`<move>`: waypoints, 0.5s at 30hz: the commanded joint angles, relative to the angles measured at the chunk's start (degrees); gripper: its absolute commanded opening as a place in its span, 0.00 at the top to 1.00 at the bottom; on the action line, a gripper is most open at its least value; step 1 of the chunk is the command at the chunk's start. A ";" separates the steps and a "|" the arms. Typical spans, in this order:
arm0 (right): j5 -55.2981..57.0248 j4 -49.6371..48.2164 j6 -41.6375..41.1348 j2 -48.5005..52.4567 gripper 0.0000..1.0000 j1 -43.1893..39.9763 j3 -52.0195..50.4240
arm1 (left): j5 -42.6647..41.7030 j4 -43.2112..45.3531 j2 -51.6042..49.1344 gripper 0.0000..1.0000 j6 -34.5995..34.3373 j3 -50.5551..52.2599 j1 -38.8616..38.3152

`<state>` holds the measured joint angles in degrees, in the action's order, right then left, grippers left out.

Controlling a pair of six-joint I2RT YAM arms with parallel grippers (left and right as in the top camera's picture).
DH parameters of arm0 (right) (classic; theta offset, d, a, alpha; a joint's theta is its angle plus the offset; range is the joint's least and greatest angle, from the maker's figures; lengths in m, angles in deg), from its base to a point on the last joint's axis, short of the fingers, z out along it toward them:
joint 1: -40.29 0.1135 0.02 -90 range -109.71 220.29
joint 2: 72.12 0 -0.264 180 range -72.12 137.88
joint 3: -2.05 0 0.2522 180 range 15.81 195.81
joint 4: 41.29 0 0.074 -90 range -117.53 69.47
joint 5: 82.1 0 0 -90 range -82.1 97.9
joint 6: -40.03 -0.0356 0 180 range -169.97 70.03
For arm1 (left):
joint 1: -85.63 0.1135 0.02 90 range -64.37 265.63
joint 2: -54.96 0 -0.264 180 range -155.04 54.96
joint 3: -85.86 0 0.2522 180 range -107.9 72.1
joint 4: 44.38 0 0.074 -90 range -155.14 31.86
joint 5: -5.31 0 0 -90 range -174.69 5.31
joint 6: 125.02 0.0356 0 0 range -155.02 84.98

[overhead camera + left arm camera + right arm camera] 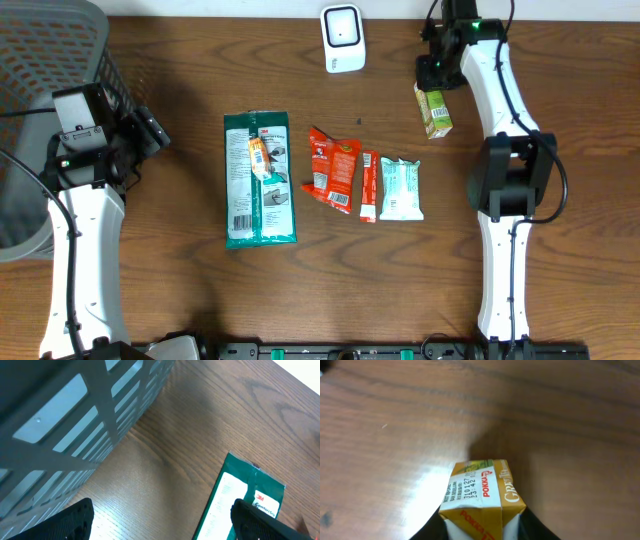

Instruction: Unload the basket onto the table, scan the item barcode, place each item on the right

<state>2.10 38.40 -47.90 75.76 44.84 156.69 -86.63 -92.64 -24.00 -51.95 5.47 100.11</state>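
Wood table. My right gripper pinches tea carton, upper right; left gripper wide, empty. Grasp step. Next I lift, present it to scanner, top centre.

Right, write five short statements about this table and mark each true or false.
The right gripper has the tea carton between its fingers. True.
The left gripper holds the green pack. False: it is open and empty.
The white scanner stands near the table's far edge. True.
The basket is beside the right arm. False: it is beside the left arm.
A small orange packet lies on the green pack. True.
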 commanded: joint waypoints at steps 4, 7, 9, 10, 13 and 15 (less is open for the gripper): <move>-1.27 7.74 -0.31 -16.55 0.87 -1.18 0.85 | 1.36 0.07 0.94 0.12 -0.35 -0.79 0.50; -2.38 11.93 -0.37 -20.13 0.89 -2.01 0.85 | 1.36 0.07 0.94 0.12 -0.35 -0.79 0.50; -2.69 14.12 -1.25 -21.92 0.89 -2.80 0.85 | 1.36 0.07 0.94 0.12 -0.33 -0.79 0.50; -3.06 15.10 -1.70 -22.69 0.91 -3.28 0.85 | 1.36 0.07 0.94 0.12 -0.35 -0.79 0.50; -5.14 17.59 -1.86 -24.52 0.94 -4.81 0.85 | 1.36 0.07 0.94 0.12 -0.35 -0.79 0.50; -5.77 18.08 -2.34 -25.90 0.95 -5.79 0.76 | 1.36 0.07 0.94 0.12 -0.35 -0.79 0.50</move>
<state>-0.94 56.21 -48.69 51.80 40.87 156.75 -86.63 -92.62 -24.00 -51.95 5.47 100.11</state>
